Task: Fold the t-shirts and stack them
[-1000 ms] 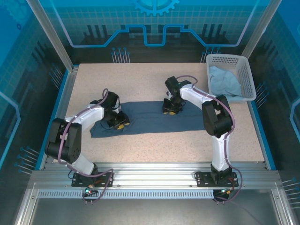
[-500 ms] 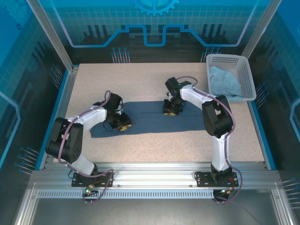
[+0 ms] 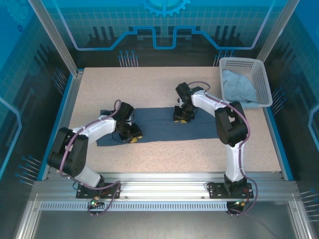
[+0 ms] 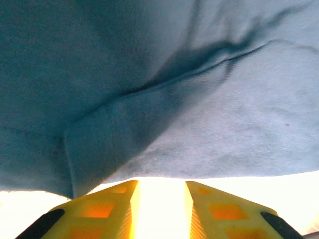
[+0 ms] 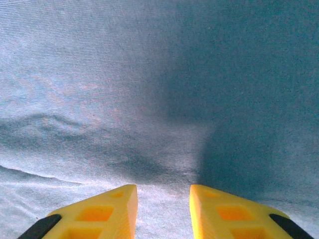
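Note:
The dark slate-blue t-shirt (image 3: pixel 159 124) lies as a long flat band across the middle of the table. My left gripper (image 3: pixel 133 138) is low at the shirt's near edge toward its left end, open; in the left wrist view the cloth hem (image 4: pixel 199 169) sits just beyond the yellow fingers (image 4: pixel 99 211), with bright table between them. My right gripper (image 3: pixel 181 118) is open and low over the shirt, in from its far edge; the right wrist view has cloth (image 5: pixel 149 99) under and ahead of both fingers (image 5: pixel 234 214). The pale blue t-shirt (image 3: pixel 238 85) lies crumpled in the basket.
A white lattice basket (image 3: pixel 262 79) stands at the table's far right corner. Bare speckled tabletop (image 3: pixel 139 84) lies beyond the shirt and in front of it. Blue rails edge the table left and right.
My left gripper has slid right and toward the near edge of the dark shirt. The right gripper and the shirt have hardly moved.

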Controlling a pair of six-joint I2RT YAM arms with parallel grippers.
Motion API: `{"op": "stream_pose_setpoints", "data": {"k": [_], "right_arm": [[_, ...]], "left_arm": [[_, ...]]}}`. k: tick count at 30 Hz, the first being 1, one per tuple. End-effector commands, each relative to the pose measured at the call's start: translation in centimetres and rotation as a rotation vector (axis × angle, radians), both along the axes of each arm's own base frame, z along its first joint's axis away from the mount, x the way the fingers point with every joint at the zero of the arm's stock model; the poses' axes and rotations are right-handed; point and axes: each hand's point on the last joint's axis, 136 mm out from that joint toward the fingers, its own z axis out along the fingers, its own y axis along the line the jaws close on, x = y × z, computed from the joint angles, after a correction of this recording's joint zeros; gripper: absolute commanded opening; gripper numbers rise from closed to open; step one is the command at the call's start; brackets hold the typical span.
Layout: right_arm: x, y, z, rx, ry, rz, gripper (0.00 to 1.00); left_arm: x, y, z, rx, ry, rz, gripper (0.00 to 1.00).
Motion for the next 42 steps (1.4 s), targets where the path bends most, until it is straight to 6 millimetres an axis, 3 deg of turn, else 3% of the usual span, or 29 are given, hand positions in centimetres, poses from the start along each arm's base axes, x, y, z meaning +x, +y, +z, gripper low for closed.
{"op": "stream_pose_setpoints", "data": {"k": [1,5,14,20,26,33,37,40,42], "right_arm": [[-0.7,0.6,1.2,0.018,-0.013,0.018,0.33],[-0.6,0.7,1.2,0.023,-0.013,0.017,0.33],[-0.7,0.7,1.4,0.022,-0.019,0.016,0.33],[-0.9,0.6,1.2,0.022,-0.015,0.013,0.33],[-0.8,0.7,1.2,0.025,-0.015,0.013,0.33],[-1.1,0.7,1.0,0.021,-0.009,0.019,0.33],[-1.3,0.6,0.9,0.019,-0.006,0.022,0.33],[-1.4,0.4,1.0,0.015,-0.008,0.019,0.33],[-1.5,0.3,1.0,0.013,-0.008,0.020,0.33]], "left_arm": [[1.8,2.3,3.0,0.064,-0.092,0.093,0.32],[2.5,4.1,1.2,0.095,-0.043,0.133,0.33],[2.3,3.0,-2.0,0.066,0.024,0.098,0.33],[1.2,0.8,-1.1,0.029,0.000,0.060,0.33],[-0.4,-0.1,-2.1,0.013,0.032,0.045,0.32],[0.1,-1.8,-2.1,-0.043,-0.002,0.000,0.31],[0.9,-3.1,-0.8,-0.077,-0.065,-0.030,0.32],[1.2,-2.7,0.6,-0.049,-0.121,-0.038,0.33],[1.2,-1.2,1.2,0.030,-0.143,-0.018,0.37]]}}
